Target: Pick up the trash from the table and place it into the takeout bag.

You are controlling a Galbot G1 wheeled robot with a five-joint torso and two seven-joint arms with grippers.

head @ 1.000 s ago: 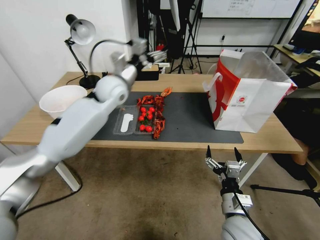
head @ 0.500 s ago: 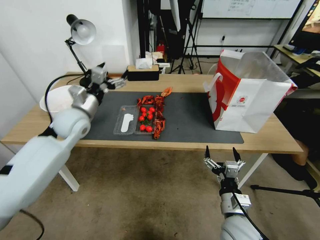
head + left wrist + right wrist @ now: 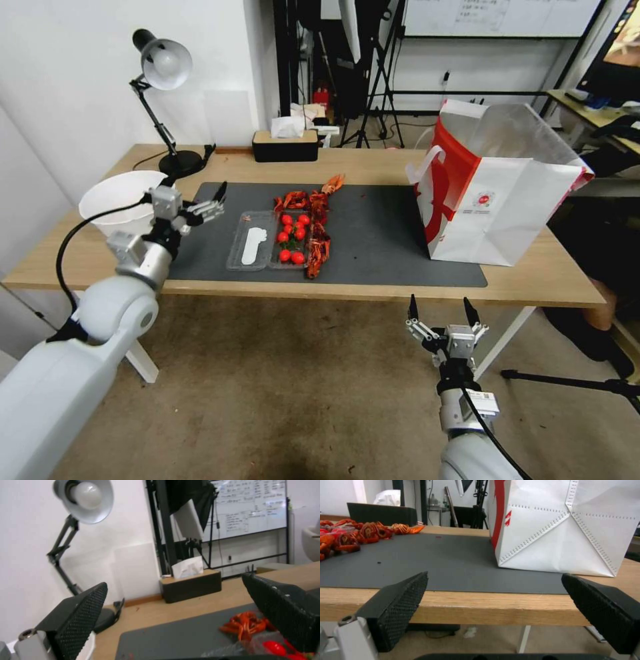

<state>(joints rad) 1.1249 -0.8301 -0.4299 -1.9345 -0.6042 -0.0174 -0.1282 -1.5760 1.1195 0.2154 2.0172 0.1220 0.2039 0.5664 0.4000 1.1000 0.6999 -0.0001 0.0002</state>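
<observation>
The trash on the table [image 3: 373, 163] is a strip of red crayfish shells [image 3: 317, 230] and a clear plastic tray [image 3: 270, 240] holding red cherry tomatoes and a white piece, all on the dark grey mat [image 3: 380, 240]. The shells [image 3: 248, 625] lie off to the lower right in the left wrist view. My left gripper [image 3: 212, 203] hovers open and holds nothing at the mat's left edge, left of the tray. The takeout bag [image 3: 493, 193] stands open at the table's right end. Below the table's front edge, near the bag [image 3: 553, 530], my right gripper [image 3: 440, 303] is open with nothing in it.
A large white tub [image 3: 120, 200] sits just left of my left gripper. A desk lamp [image 3: 160, 67] and a dark tissue box [image 3: 285, 143] stand along the table's far edge. Tripods and a whiteboard stand behind the table.
My left arm has swung down and leftward from high over the table's back to a low spot by the white tub. The right gripper has barely moved.
</observation>
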